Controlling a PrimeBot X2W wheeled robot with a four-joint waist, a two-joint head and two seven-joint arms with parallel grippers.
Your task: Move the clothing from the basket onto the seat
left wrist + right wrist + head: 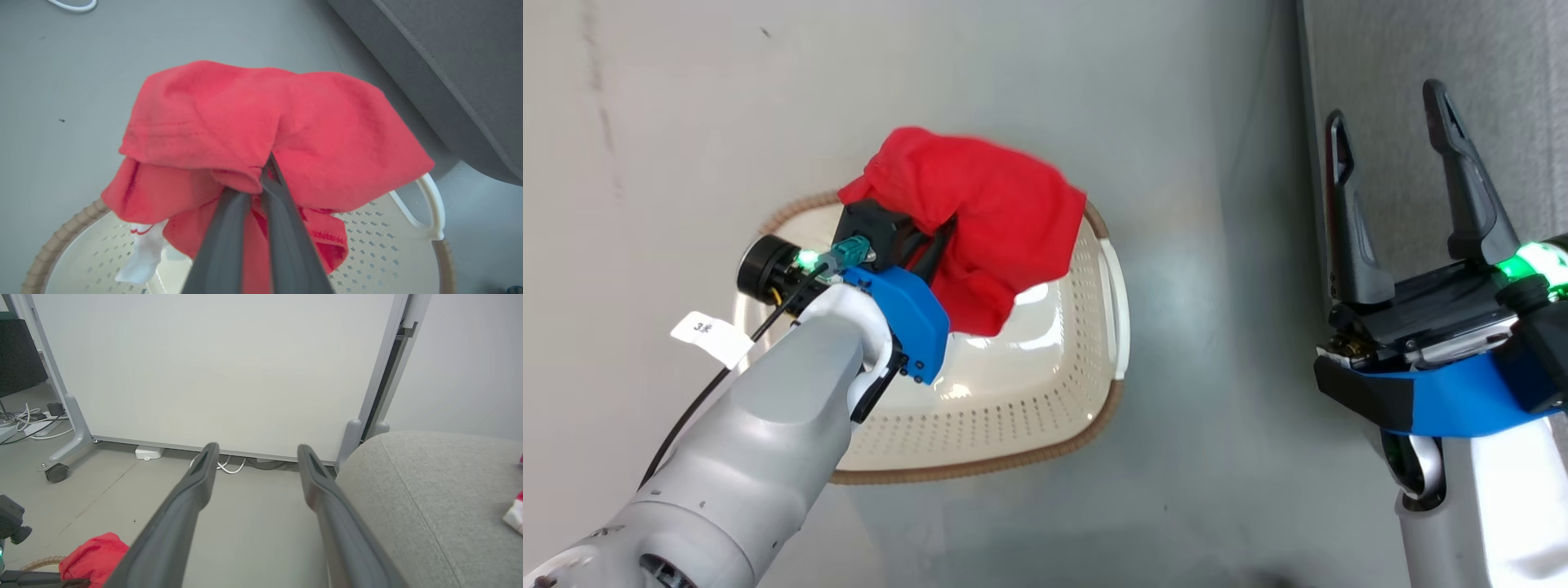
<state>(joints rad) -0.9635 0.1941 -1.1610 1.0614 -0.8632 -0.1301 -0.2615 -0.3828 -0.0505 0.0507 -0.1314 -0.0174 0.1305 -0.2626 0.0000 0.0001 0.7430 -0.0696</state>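
A red garment (996, 220) hangs above the cream basket (1013, 384), and my left gripper (267, 163) is shut on a fold of it. White trim of the garment (143, 253) dangles into the basket (384, 253), whose bottom shows bare. To the right, my right gripper (1388, 110) stands open and holds nothing, its fingers over the edge of the grey seat (1388, 49). In the right wrist view the open right gripper (257, 451) points forward at the wheeled white panel. A second red and white piece (515, 512) lies on the seat at the right edge.
Grey floor surrounds the basket, and the seat's rounded edge (449, 61) lies close to its right. A wheeled white panel (212, 367) stands beyond the floor, with cables (24, 416) at its left foot. A white cable (73, 5) lies on the floor.
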